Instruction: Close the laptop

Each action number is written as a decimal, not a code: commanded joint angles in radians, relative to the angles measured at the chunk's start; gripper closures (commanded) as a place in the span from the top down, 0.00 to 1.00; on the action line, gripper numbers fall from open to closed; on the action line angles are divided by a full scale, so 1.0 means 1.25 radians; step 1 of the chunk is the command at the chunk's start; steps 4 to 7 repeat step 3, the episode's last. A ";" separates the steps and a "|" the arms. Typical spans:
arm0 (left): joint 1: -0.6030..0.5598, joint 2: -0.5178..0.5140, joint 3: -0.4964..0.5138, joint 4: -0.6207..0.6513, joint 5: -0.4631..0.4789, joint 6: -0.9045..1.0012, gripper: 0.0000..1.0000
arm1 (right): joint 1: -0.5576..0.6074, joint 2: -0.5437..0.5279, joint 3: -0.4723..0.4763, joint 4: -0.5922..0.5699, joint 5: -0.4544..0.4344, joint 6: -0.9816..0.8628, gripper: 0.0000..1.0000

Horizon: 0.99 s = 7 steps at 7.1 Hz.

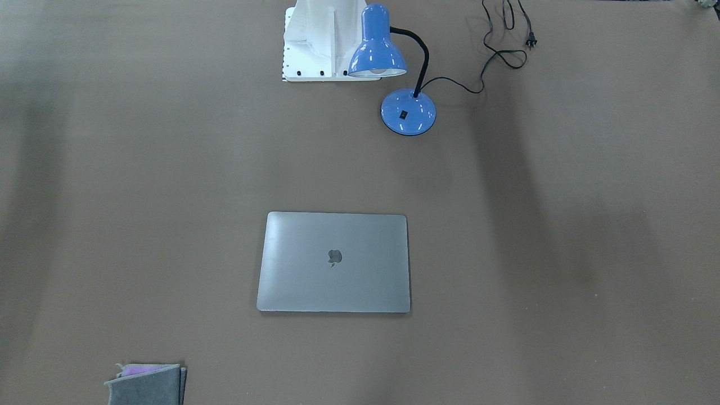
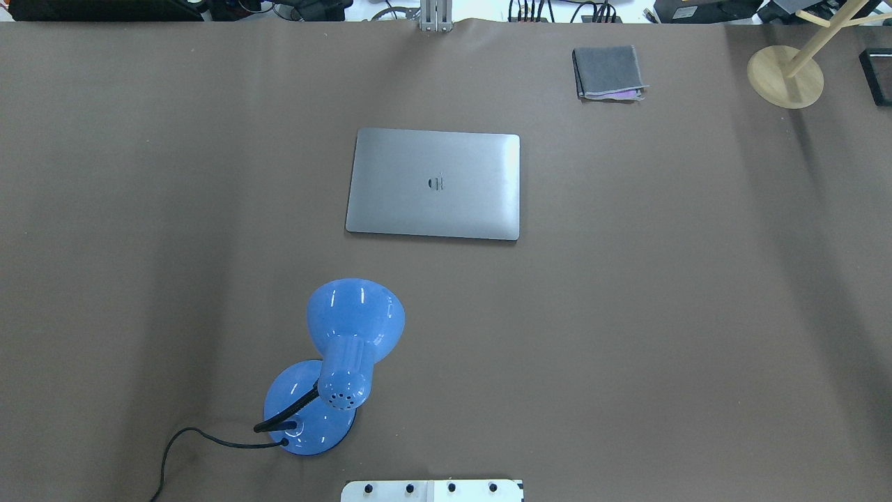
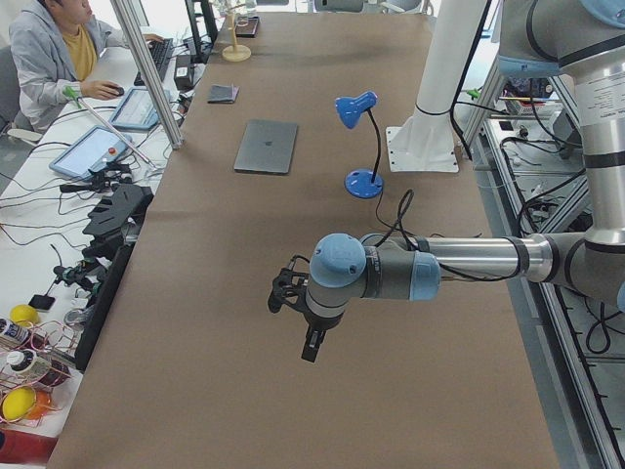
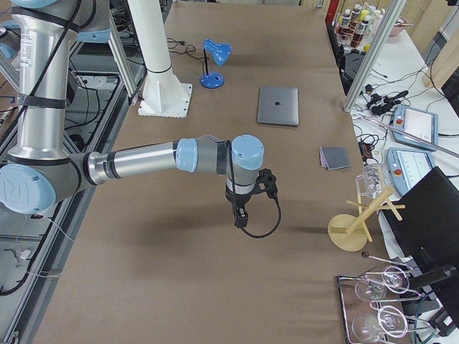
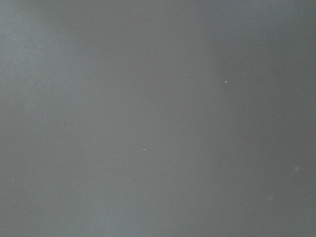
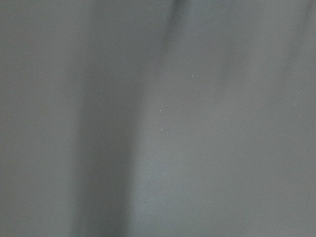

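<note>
The laptop [image 1: 334,261] lies flat in the middle of the brown table with its grey lid down and the dark logo facing up. It also shows in the overhead view [image 2: 433,183] and in both side views [image 3: 266,147] [image 4: 278,105]. My left gripper [image 3: 311,347] hangs over bare table far from the laptop and shows only in the exterior left view. My right gripper [image 4: 242,215] hangs over bare table at the other end and shows only in the exterior right view. I cannot tell if either is open or shut. Both wrist views show only bare table surface.
A blue desk lamp [image 2: 355,328] with a black cord stands between the robot's base [image 1: 315,39] and the laptop. A folded grey cloth [image 2: 608,72] lies beyond the laptop to the right. A wooden stand [image 2: 785,75] is at the far right. An operator [image 3: 49,59] sits beside the table.
</note>
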 commanded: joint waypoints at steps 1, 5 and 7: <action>-0.004 -0.001 -0.005 -0.004 -0.001 0.001 0.98 | 0.001 0.015 0.000 0.000 -0.002 0.004 1.00; -0.003 -0.022 -0.001 -0.009 0.000 0.000 0.98 | 0.001 0.017 -0.005 0.000 0.002 0.007 1.00; -0.003 -0.022 -0.001 -0.009 0.000 0.000 0.98 | 0.001 0.017 -0.005 0.000 0.002 0.007 1.00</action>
